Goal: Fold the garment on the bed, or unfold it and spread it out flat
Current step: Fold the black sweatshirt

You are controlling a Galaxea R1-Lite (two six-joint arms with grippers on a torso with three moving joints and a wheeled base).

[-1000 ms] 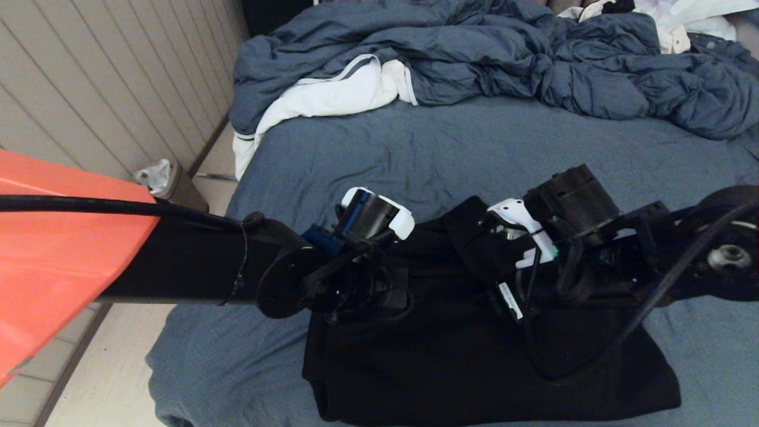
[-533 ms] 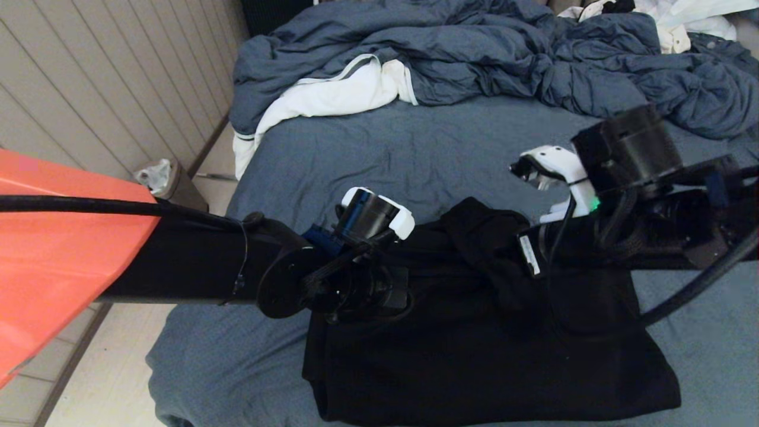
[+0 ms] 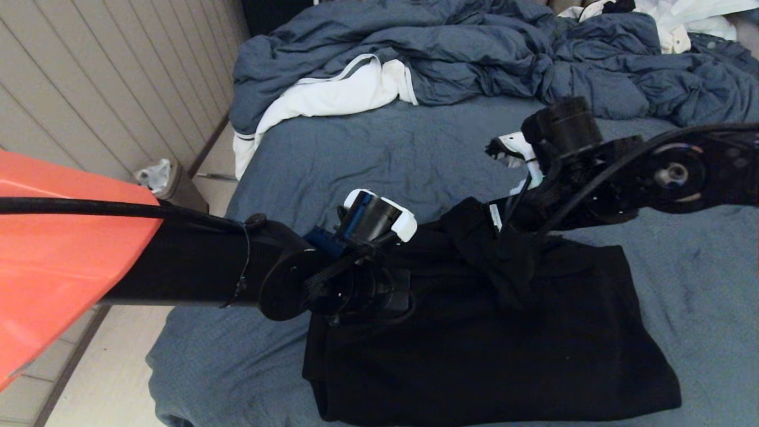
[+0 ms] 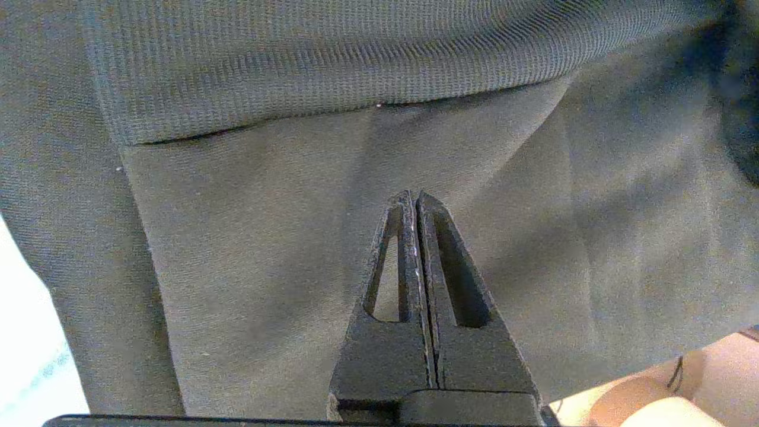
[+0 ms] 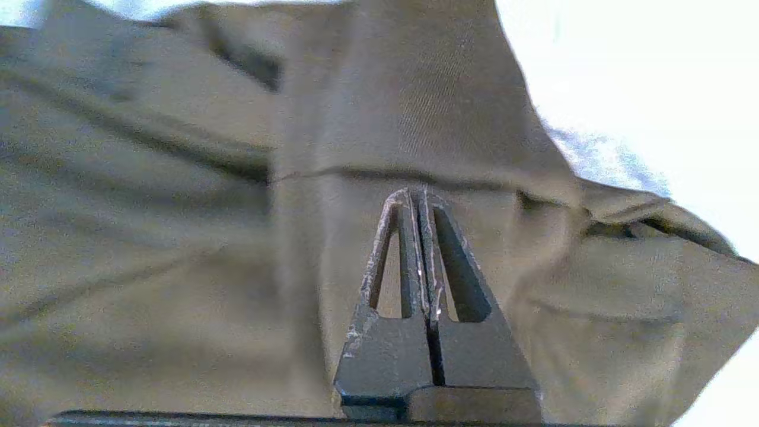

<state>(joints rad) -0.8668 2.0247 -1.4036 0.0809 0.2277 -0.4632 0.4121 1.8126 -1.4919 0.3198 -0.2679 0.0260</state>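
Lying folded on the bed (image 3: 415,154): black hoodie (image 3: 474,350).
Right gripper (image 5: 415,191) is hovering closed, empty, over its upper edge; left gripper (image 4: 413,194) likewise closed above the fabric.

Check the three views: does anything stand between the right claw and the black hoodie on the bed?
Nothing visible does. The right claw, jaws shut and empty, points straight at the soft black zip-front hoodie, with only bare fabric ahead. The left claw, also shut, sits over the same hoodie on the blue-grey bed.

No readable text, label, brand, number or sign shows in any view.
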